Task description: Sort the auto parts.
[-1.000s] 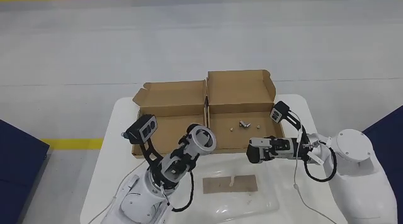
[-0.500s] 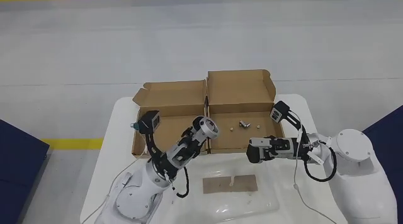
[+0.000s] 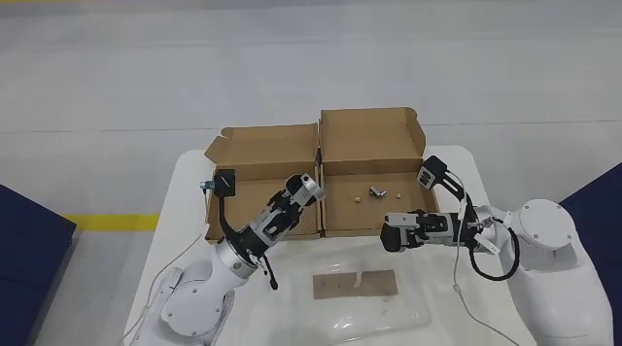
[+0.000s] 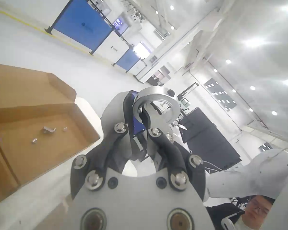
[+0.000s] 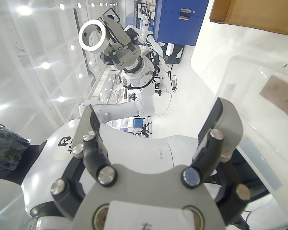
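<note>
Steel ring (image 4: 156,106) sits clamped in the left gripper (image 4: 134,117) (one finger apparently through its bore); small parts (image 4: 49,129) lie in the box (image 4: 50,154) beside it. Right gripper (image 5: 153,107) gapes wide, holding nothing.

Silver metal ring (image 4: 172,111), small hole in its side wall, gripped by left hand (image 4: 137,111) w/ one finger thru its bore, held above left cardboard box (image 3: 260,166). Small bracket (image 4: 49,129) + 2 tiny metal pcs (image 4: 33,140) lie loose in right cardboard box (image 3: 374,142).

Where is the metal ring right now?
Top view: the metal ring is clamped in the left gripper, over the left cardboard box, beside the right box.
</note>
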### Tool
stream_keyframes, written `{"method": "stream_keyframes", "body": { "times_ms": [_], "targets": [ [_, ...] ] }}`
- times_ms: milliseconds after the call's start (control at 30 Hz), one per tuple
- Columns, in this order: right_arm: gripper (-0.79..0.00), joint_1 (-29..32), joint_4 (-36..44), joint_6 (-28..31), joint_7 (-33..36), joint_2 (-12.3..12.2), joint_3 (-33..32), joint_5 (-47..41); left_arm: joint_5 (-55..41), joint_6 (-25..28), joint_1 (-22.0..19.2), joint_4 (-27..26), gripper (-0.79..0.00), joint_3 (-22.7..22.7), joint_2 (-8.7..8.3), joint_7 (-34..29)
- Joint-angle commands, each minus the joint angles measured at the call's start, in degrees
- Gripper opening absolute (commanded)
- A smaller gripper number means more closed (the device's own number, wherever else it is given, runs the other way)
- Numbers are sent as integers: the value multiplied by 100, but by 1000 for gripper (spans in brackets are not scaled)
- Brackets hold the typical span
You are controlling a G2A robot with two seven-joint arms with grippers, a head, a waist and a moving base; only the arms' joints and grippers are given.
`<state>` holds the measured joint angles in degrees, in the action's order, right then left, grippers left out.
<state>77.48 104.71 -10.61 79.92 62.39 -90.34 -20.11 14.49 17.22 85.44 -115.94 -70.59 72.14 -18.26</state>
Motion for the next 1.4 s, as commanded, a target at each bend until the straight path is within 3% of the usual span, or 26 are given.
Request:
{"method": "stream_keyframes", "body": {
  "times_ms": [0,400,667,833,1067,1367],
  "targets": [
    [0,0,0,0,0,0,0,0,27,-10,0,5,-785,2,-2,-17],
    [0,0,0,0,0,0,0,0,1715,-2188,67,-184,-785,-115,-108,-1162],
    [0,0,0,0,0,0,0,0,1825,-2208,62,-152,-785,-112,-113,-1173],
    [0,0,0,0,0,0,0,0,2328,-2782,-385,44,-785,64,-108,-1653],
    [0,0,0,0,0,0,0,0,3326,-4420,-1392,579,-785,642,-21,-2735],
    [0,0,0,0,0,0,0,0,3306,-4468,-1427,595,-785,667,-12,-2733]
  ]
}}
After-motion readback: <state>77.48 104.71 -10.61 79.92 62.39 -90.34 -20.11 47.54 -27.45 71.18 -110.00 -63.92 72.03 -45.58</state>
